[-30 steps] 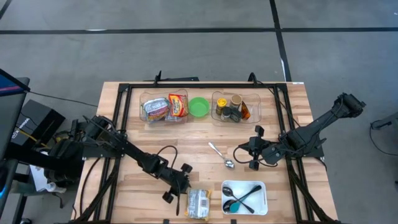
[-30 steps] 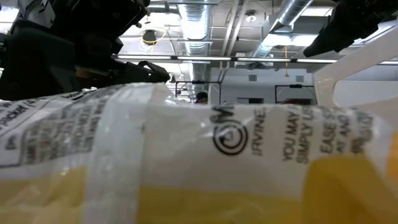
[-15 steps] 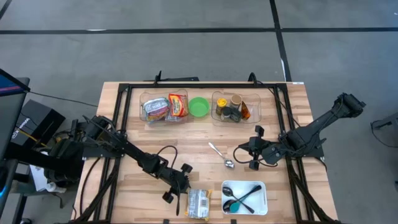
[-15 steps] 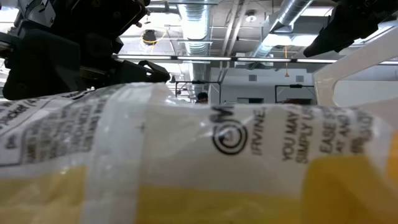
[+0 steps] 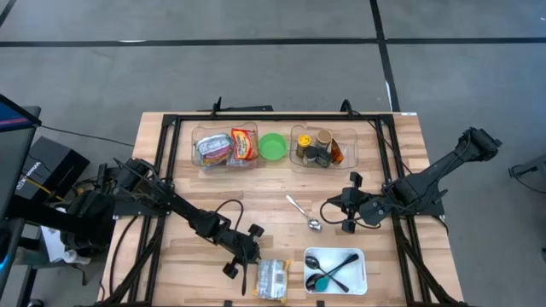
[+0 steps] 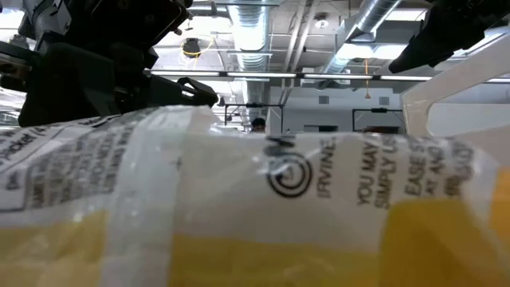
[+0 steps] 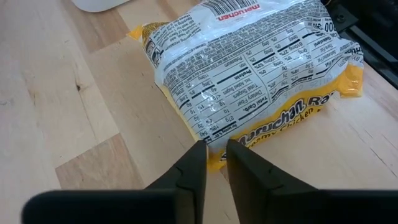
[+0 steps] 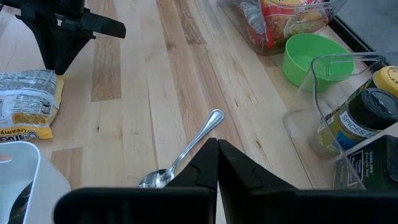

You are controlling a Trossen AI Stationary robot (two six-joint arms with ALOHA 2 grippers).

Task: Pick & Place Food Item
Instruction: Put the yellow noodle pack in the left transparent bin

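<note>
A ramen packet (image 5: pixel 273 279), yellow with a white printed back, lies flat on the wooden table near its near edge. It fills the low view (image 6: pixel 255 215). My left gripper (image 5: pixel 241 253) is low at the packet's left side, its fingers nearly together on the packet's edge (image 7: pixel 216 146). My right gripper (image 5: pixel 346 211) is shut and empty at the table's middle right. It points toward a metal spoon (image 5: pixel 303 213) lying on the table, which also shows in the right wrist view (image 8: pixel 186 149). My left gripper pinches the packet's yellow edge (image 7: pixel 214 157) between its two fingertips, near one corner of the packet's left side. The fingers come low and slanting from the table's left and far side. The packet lies flat on the table.
A white tray (image 5: pixel 358 256) holding black spoons stands right of the packet. At the far side stand a clear bin of food packets (image 5: pixel 224 147), a green bowl (image 5: pixel 273 146) and a clear bin of spice jars (image 5: pixel 322 147). Black frame rails (image 5: pixel 171 170) border the table.
In the low view the packet's wrapper has shifted a little and wrinkled near its upper middle. Both arms keep their places in the high view.
</note>
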